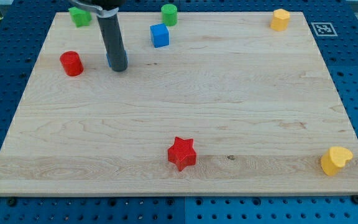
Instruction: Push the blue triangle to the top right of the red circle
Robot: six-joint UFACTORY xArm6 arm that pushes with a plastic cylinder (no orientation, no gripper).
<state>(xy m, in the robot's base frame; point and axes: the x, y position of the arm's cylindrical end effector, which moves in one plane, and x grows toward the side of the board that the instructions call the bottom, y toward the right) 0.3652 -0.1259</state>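
The red circle (71,63) stands near the view's upper left of the wooden board (185,112). My dark rod comes down from the view's top, and my tip (118,69) rests to the right of the red circle. The blue triangle (109,60) is almost wholly hidden behind the rod. Only thin blue slivers show on either side of the rod's lower end, so the tip is right against it. The triangle lies to the right of the red circle, at about the same height in the view.
A blue cube (160,35) sits up and right of the tip. A green cylinder (169,14) and another green block (79,15) stand at the top edge. A yellow block (280,19) is top right, a yellow heart (335,160) bottom right, a red star (181,153) bottom centre.
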